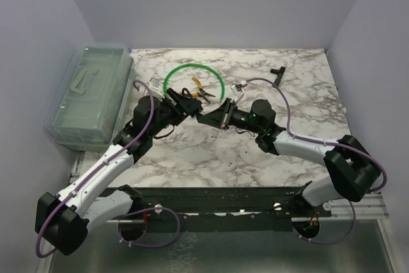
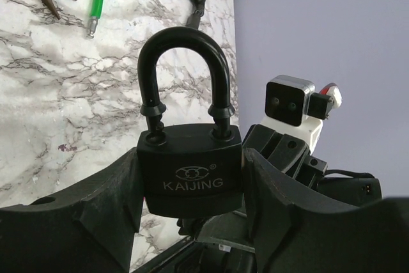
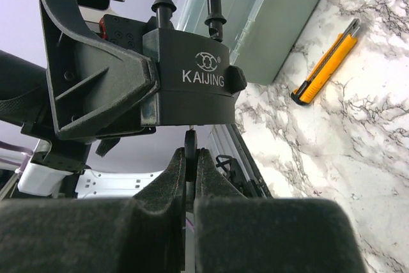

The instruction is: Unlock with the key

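My left gripper is shut on the body of a black padlock marked KAIJING and holds it above the table, shackle pointing away. Both shackle legs sit in the body. In the right wrist view the padlock hangs just above my right gripper, which is shut on the key. The key shows edge-on, and its thin tip meets the underside of the padlock. From above, the left gripper and right gripper meet at the middle of the table.
A clear plastic box stands at the left edge. A green ring lies behind the grippers with yellow-handled pliers inside it. A small black part lies at the back right. A yellow utility knife rests near the box.
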